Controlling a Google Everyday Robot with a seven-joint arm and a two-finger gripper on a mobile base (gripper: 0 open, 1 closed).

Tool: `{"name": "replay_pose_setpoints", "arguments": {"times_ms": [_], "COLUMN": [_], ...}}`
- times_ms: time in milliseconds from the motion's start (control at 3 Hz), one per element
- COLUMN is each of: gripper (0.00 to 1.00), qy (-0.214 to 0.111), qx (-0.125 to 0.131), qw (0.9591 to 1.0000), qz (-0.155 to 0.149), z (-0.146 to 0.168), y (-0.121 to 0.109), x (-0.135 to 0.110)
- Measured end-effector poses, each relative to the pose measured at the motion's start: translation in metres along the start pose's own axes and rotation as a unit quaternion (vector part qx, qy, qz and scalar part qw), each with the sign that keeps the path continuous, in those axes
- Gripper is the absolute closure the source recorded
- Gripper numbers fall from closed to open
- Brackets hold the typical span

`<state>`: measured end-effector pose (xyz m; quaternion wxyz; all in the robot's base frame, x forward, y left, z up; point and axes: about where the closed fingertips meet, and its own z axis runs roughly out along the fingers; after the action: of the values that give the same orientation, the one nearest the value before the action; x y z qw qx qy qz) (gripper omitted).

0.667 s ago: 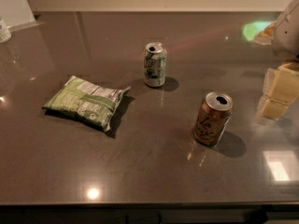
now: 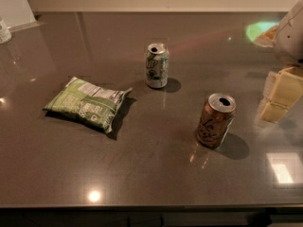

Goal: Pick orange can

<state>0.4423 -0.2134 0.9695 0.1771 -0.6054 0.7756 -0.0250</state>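
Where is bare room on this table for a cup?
The strip in front of the green snack bag and the copper-orange aluminium can is bare. So is the back, behind the white-and-green can. Crowded: the right edge, where the gripper hangs beside the orange can.

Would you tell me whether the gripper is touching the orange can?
Apart. The camera view shows bare table between the orange can and the gripper at the right edge.

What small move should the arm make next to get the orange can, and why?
Probably ease the tool across toward the orange can: the can stands upright and untouched, while the tool sits apart from it at the picture's right edge.
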Motion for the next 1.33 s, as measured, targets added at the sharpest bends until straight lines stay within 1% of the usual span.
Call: {"name": "replay_pose_setpoints", "arguments": {"times_ms": [333,667,1000,1333], "gripper": [0.00,0.00,0.00,0.07], "qy": [-0.033,-0.084,-0.094,-0.118], "qx": [-0.005,-0.050,-0.059,-0.089], "qw": [0.9994,0.9952,0.9938,0.9891], "qz": [0.001,0.002,0.001,-0.004], "z": [0.015,0.048,0.055,0.064], "y": [-0.003,0.006,0.008,0.024], "x": [-0.001,-0.009,-0.010,-0.018]}}
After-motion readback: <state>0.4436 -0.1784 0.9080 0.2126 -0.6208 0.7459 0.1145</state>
